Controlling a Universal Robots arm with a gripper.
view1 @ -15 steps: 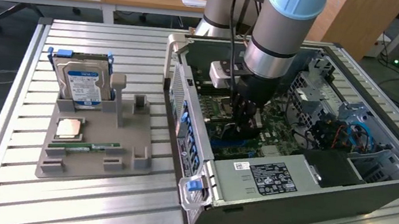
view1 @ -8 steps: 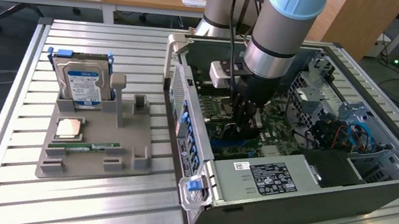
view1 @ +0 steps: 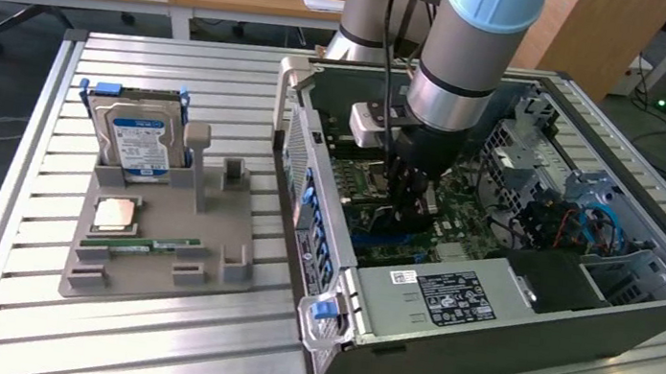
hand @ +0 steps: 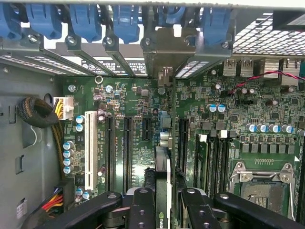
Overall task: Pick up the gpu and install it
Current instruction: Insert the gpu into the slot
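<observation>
Likely "NVIDIA" lettering on the gpu, partly cut off

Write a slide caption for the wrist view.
Gripper holding the gpu edge-on over the green motherboard and its long black slots, inside the computer case.

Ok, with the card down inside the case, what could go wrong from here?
1. The gpu, clamped edge-on in the gripper, hangs among several parallel black slots. If it is slightly off line, it would press on the motherboard instead of seating.
2. Its bracket end lies close to the blue clips at the rear wall of the case and could catch there.
</observation>
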